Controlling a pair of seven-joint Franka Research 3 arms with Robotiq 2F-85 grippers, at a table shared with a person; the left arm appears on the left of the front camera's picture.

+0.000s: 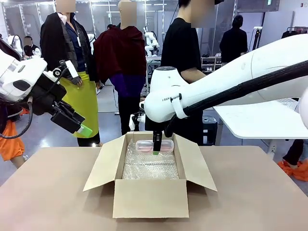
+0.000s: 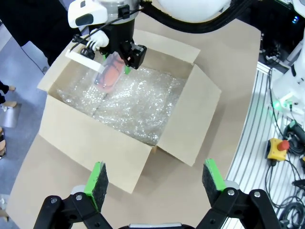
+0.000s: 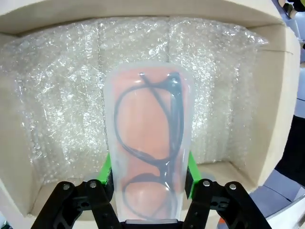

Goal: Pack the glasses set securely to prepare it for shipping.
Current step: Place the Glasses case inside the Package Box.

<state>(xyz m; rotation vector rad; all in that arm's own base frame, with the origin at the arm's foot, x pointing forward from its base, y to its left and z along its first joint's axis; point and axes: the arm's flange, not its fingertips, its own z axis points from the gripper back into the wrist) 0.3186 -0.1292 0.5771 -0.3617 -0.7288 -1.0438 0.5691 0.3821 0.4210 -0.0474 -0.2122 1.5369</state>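
Cardboard box [image 1: 150, 197]: stands open on the tabletop [image 1: 48, 192], four flaps splayed outward, floor lined with bubble wrap [image 1: 149, 166].

Pink case [image 3: 145, 157]: clear rounded-oblong shell with dark-framed spectacles visible inside. It is held over the far end of the box, near the back wall and above the lining. Whether it touches the wrap cannot be told.

Right claw [image 3: 147, 167]: closed on the pink case, one green pad on each long edge near the middle, so both ends of the shell jut out unsupported.

Left claw [image 2: 155, 179]: jaws wide apart and empty, raised above the tabletop on the box's left, well apart from it.

Hazards, as judged:
- The smooth shell is gripped near its middle and may pivot or slip between the pads.
- Letting go too high could make it bounce on the springy wrap and settle askew against the back wall.
- A descending finger may snag and bunch the lining.
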